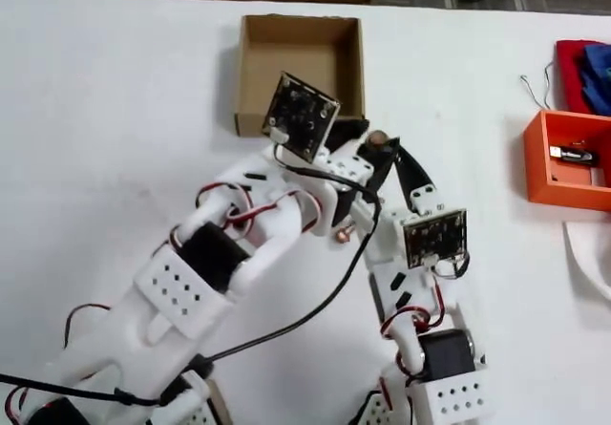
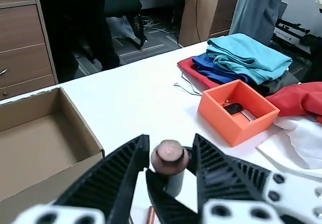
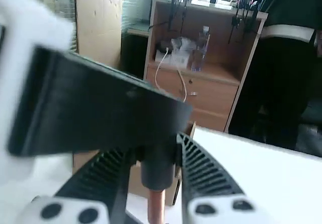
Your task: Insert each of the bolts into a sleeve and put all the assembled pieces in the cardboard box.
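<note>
Bolt [image 2: 170, 157] sits head-up in black sleeve [image 3: 158, 172], just beside cardboard box [image 1: 301, 62], over white counter [image 1: 115, 110]. Right end effector [image 3: 153, 158] clamps the sleeve. Left end effector [image 2: 171, 147] is narrow, pinching the bolt head.

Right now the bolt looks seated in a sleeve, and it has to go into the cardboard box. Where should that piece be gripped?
Grip the sleeve around its middle, coming in from the side. The head of the bolt is wider and caps the top, and its shank pokes out below, so both ends are taken. Held upright, the head should probably keep the bolt from slipping through.
</note>
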Motion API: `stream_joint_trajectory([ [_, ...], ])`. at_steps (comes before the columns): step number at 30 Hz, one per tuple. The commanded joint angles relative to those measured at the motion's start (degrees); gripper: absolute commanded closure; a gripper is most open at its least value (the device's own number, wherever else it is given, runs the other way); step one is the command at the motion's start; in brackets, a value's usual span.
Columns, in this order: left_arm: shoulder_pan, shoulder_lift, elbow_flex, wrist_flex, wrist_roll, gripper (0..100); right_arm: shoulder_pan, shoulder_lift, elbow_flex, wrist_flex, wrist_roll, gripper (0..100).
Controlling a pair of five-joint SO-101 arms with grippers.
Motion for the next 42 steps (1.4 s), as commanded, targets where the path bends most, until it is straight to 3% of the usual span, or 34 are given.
stream_joint_trajectory([
  [1, -0.7, -0.6, -0.7, 0.2, 0.4, 82, 0.3, -1.2, -1.2, -1.7, -0.4, 97.6],
  [7, -0.7, -0.6, -2.4, 0.2, 0.6, 83, 0.3, -1.2, -1.1, -1.6, -0.4, 97.6],
  [12, -2.4, -0.5, -11.9, 1.7, 0.5, 85, 0.5, -0.7, -1.1, -1.6, -0.4, 97.6],
  [15, -5.9, -0.5, -18.5, 4.7, 0.4, 97, 0.3, -0.7, -1.1, -1.7, -0.4, 97.6],
  [23, -19.9, -0.7, -23.6, 7.0, 0.5, 97, 0.5, -0.7, -1.4, -1.8, -0.4, 97.6],
  [26, -23.5, -0.7, -23.6, 11.5, 0.6, 97, 0.7, -0.7, -3.9, -1.1, -3.6, 97.7],
  [32, -27.3, -5.3, -23.5, 28.7, -0.3, 97, 0.6, 3.2, -17.9, 10.1, -8.6, 97.7],
  [35, -32.8, -6.9, -23.5, 34.2, -7.0, 97, 0.6, 10.3, -24.1, 12.1, -8.6, 97.7],
  [38, -39.6, -7.1, -22.5, 39.6, -19.3, 97, 0.6, 18.6, -30.1, 12.3, -8.7, 97.7],
  [40, -44.8, -7.4, -19.3, 40.8, -28.0, 97, 0.7, 24.4, -33.9, 12.4, -8.8, 97.7],
  [42, -49.2, -7.4, -15.1, 40.6, -31.2, 97, 0.7, 29.8, -37.9, 13.0, -8.8, 97.7],
])
